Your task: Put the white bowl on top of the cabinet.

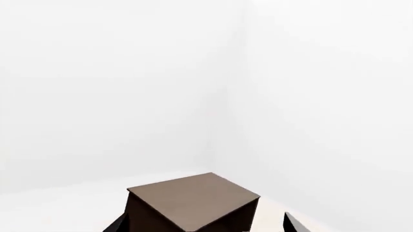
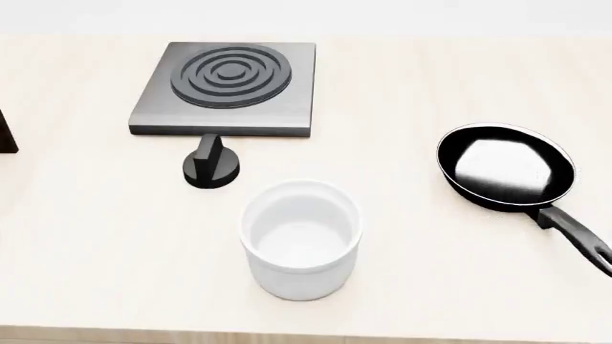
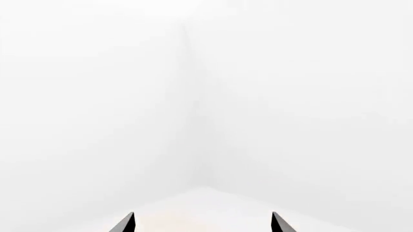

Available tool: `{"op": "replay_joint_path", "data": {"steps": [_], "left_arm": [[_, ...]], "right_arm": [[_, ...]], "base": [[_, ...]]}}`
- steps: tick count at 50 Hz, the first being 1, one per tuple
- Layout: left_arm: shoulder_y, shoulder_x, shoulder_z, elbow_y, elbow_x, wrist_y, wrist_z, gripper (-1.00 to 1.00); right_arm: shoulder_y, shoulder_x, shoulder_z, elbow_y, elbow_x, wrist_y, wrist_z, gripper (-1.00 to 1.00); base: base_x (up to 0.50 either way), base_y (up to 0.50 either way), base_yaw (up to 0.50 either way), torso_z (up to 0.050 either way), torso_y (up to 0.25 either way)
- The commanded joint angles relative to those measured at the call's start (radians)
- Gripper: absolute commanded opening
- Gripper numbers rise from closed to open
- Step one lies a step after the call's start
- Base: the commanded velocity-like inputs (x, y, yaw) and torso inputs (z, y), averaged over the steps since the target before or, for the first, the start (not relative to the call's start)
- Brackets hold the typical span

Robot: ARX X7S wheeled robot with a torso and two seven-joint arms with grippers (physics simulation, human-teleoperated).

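The white bowl (image 2: 301,238) stands upright near the front middle of the light wooden table in the head view, deep and straight-sided, with nothing in it. Only a dark sliver of the cabinet (image 2: 6,135) shows at that view's left edge. The left wrist view shows the cabinet's brown flat top (image 1: 192,200) from one corner, ahead of my left gripper (image 1: 203,228), whose two fingertips stand wide apart and hold nothing. My right gripper (image 3: 202,225) is open too, facing bare white walls. Neither gripper appears in the head view.
A grey square stove plate (image 2: 229,89) with ring burner lies at the back. A black knob (image 2: 212,168) stands just in front of it, close behind the bowl. A black frying pan (image 2: 507,168) sits at the right, handle pointing to the front right.
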Motion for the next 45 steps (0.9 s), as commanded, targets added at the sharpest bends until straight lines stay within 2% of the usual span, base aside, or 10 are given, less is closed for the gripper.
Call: {"op": "replay_joint_path", "data": {"steps": [1, 19, 45], "left_arm": [[-0.011, -0.024, -0.056, -0.001, -0.011, -0.001, -0.032, 1.0], [-0.011, -0.038, -0.077, -0.004, -0.025, -0.003, -0.048, 1.0], [-0.006, -0.047, -0.069, 0.003, -0.035, -0.005, -0.061, 1.0]], "right_arm": [[0.04, 0.029, 0.13, -0.013, 0.013, 0.042, 0.044, 1.0], [0.028, 0.051, 0.137, 0.002, -0.01, 0.014, 0.057, 1.0], [0.02, 0.053, 0.121, -0.005, -0.008, 0.008, 0.061, 1.0]], "base": [[0.0, 0.0, 0.0, 0.0, 0.0], [0.0, 0.03, 0.0, 0.0, 0.0], [0.0, 0.5, 0.0, 0.0, 0.0]]}}
